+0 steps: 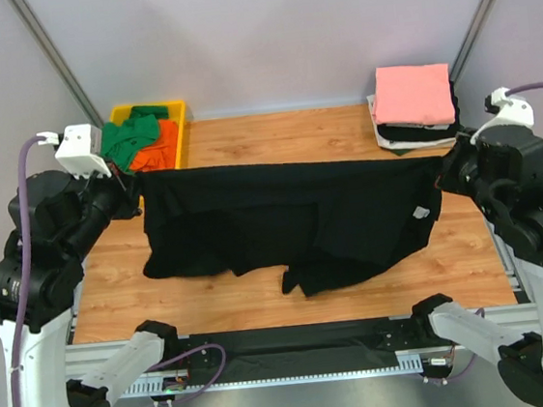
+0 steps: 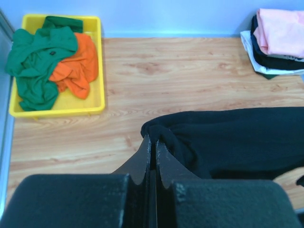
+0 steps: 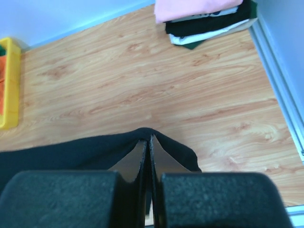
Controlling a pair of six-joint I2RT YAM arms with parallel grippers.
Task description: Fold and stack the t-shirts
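A large black t-shirt (image 1: 293, 221) hangs stretched between my two grippers above the table, its lower part draped on the wood. My left gripper (image 1: 137, 186) is shut on its left top corner (image 2: 156, 130). My right gripper (image 1: 439, 164) is shut on its right top corner (image 3: 149, 133). A small light tag (image 1: 420, 212) shows on the cloth near the right. Crumpled green t-shirts (image 1: 133, 135) and an orange t-shirt (image 1: 158, 157) lie in the yellow tray (image 1: 183, 135). A folded pink t-shirt (image 1: 413, 93) tops a stack with black and white ones (image 1: 410, 135) at the back right.
The yellow tray (image 2: 97, 71) stands at the back left corner. The folded stack (image 2: 278, 42) sits at the back right, close to the right arm. Grey walls close in the back and sides. A metal rail (image 1: 286, 343) runs along the near edge.
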